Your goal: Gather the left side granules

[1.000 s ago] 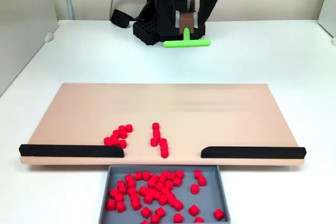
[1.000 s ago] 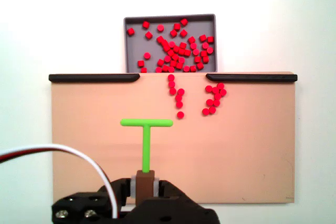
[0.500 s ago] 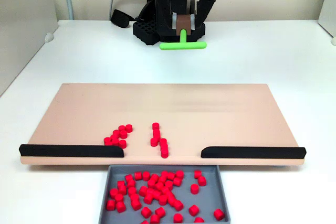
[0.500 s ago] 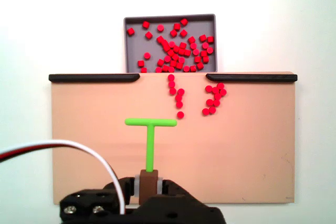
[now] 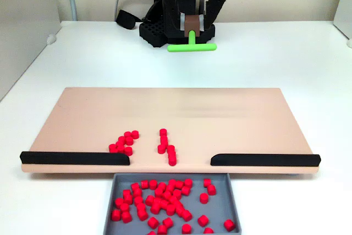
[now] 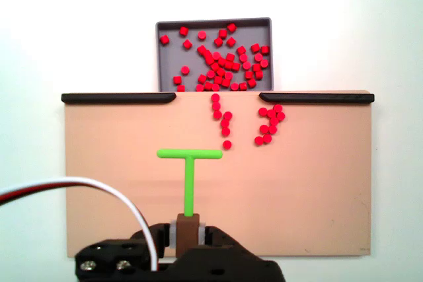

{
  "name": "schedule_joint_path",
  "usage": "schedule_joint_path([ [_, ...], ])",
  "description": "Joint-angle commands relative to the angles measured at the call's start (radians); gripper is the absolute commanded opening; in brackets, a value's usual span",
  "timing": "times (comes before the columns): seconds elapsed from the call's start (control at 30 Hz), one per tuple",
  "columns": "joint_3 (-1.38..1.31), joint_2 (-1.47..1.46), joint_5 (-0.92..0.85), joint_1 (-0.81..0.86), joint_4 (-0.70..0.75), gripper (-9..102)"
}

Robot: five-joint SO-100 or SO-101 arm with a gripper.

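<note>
Above the board (image 6: 119,196), gripper (image 6: 188,229) around green T-stick (image 6: 190,163).

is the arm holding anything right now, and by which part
Yes: the hand is shut on the green T-shaped stick, gripping the brown block at the bottom end of its stem, with the crossbar pointing away toward the granules.

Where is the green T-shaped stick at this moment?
In a fixed view, the green T-shaped stick is held by the gripper over the tan board, its crossbar left of the nearest small red granules.
</note>
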Motion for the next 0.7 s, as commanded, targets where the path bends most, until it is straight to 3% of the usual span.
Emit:
schedule_joint_path([
  [0.0, -0.018, 0.04, -0.026, 0.014, -0.002, 0],
  [0.67, -0.006, 0.046, -0.02, -0.003, 0.0, 0],
])
